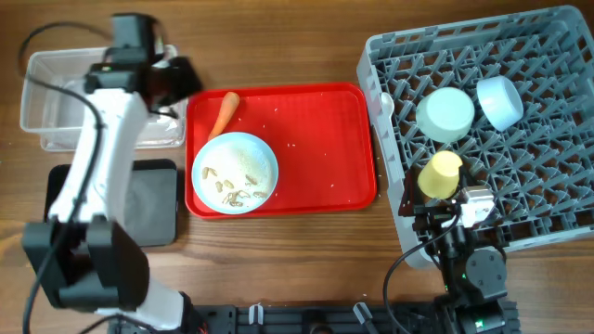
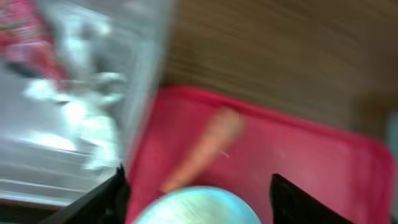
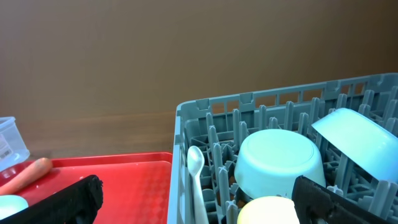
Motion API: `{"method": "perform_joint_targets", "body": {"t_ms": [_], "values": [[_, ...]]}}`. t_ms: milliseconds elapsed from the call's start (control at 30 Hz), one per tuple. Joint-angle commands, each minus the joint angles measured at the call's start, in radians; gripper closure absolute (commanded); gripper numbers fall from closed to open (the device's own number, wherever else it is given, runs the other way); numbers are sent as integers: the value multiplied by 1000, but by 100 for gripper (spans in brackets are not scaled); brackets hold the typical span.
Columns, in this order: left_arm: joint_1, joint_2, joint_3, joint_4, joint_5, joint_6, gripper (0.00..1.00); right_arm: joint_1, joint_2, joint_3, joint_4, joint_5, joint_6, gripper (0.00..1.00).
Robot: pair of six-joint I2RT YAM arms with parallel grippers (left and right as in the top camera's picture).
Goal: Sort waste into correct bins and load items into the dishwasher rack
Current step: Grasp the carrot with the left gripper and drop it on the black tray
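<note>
Sorting well advanced: in the rack [image 1: 548,186], right of the red tray [image 1: 325,139], the green bowl [image 1: 445,113], blue bowl [image 1: 501,100], cup [image 1: 444,172] and spoon [image 3: 196,165] are already loaded. Not yet cleared from the red tray are the carrot [image 1: 223,111], at its far left corner, and the plate [image 1: 235,172], at its near left, with seeds [image 1: 232,190] on it. The tub [image 1: 37,93], left of the tray, appears to hold the tissue [image 2: 93,118] and wrapper [image 2: 25,37] (the left wrist view is blurred); the black tray [image 1: 153,199] also lies to its left. The left gripper [image 2: 196,186], spread and empty, hangs over the red tray's left edge near the carrot. The right gripper [image 3: 196,186], released, sits off the tray's right side, just by the cup. Judged left to do: carrot and seeds to a bin, plate to the rack
</note>
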Motion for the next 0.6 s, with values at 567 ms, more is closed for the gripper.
{"method": "perform_joint_targets", "body": {"t_ms": [567], "values": [[-185, 328, -78, 214, -194, 323, 26, -4, -6, -1, 5, -4, 4, 0]]}}
